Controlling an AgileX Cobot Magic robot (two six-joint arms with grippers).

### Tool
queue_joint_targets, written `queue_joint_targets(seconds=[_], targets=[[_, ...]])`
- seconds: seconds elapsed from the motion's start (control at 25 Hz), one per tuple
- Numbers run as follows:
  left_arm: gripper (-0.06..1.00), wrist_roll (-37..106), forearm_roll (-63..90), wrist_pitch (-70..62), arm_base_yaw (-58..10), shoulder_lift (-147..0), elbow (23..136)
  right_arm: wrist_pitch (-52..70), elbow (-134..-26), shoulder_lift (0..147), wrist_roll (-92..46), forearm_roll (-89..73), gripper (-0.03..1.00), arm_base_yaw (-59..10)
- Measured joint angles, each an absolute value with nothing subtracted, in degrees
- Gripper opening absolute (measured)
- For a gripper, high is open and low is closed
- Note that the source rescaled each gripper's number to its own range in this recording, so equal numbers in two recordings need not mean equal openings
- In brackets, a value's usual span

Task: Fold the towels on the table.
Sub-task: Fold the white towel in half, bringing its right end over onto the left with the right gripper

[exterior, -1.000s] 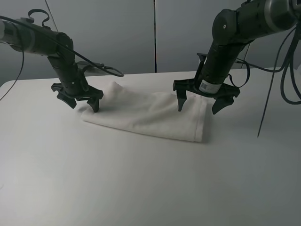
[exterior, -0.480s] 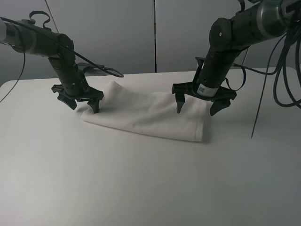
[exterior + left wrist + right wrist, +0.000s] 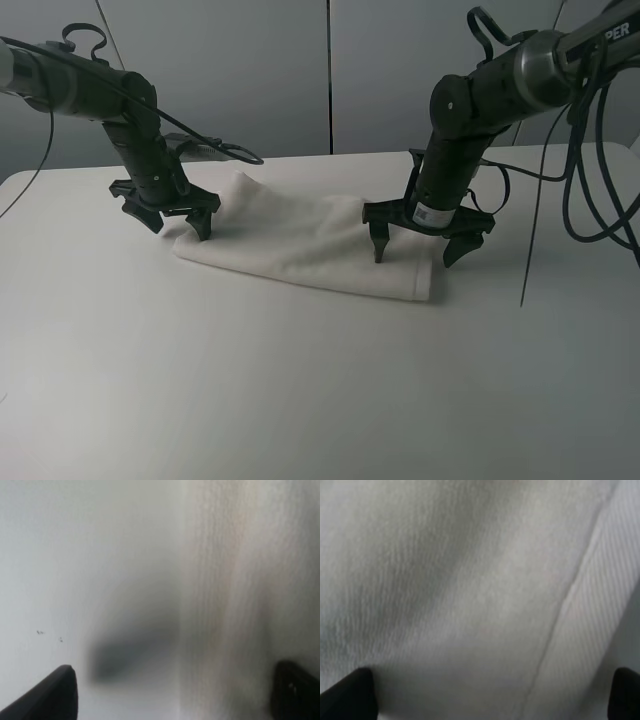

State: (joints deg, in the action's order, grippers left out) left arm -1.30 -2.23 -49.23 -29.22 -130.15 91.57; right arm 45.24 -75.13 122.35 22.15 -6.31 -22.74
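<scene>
White terry towel (image 3: pixel 310 245) is laid as a long strip mid-surface (image 3: pixel 300 390). Fingers are spread wide on left gripper (image 3: pixel 180 226) at its left end and right gripper (image 3: pixel 414 256) over its right end. Nothing is held. Soft, limp, light cloth is expected, so end corners should be pinched together.

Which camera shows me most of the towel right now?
Exterior high: most of the towel shows, its ends partly hidden by the grippers. Left wrist catches only a blurred edge strip; right wrist only close-up terry with a ribbed band.
</scene>
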Motion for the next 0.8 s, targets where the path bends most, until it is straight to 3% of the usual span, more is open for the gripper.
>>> queue_joint_targets(seconds=[0.52, 0.6, 0.68, 0.72, 0.8], targets=[[1.00, -1.3, -2.1, -49.2, -29.2, -130.1, 91.6, 45.0, -75.4, 123.6, 23.4, -2.7, 0.98, -24.5], [1.00, -1.3, -2.1, -49.2, -29.2, -130.1, 91.6, 44.6, -75.4, 123.7, 23.4, -2.6, 0.89, -24.5], [1.00, -1.3, -2.1, -49.2, -29.2, -130.1, 91.6, 44.0, -75.4, 123.7, 23.3, -2.6, 0.70, -24.5], [1.00, -1.3, -2.1, -49.2, -29.2, -130.2, 91.6, 43.5, -75.4, 123.7, 23.1, -3.0, 0.59, -24.5], [1.00, -1.3, -1.8, -49.2, -29.2, -130.2, 91.6, 42.8, -75.4, 123.8, 22.5, -4.2, 0.23, -24.7]])
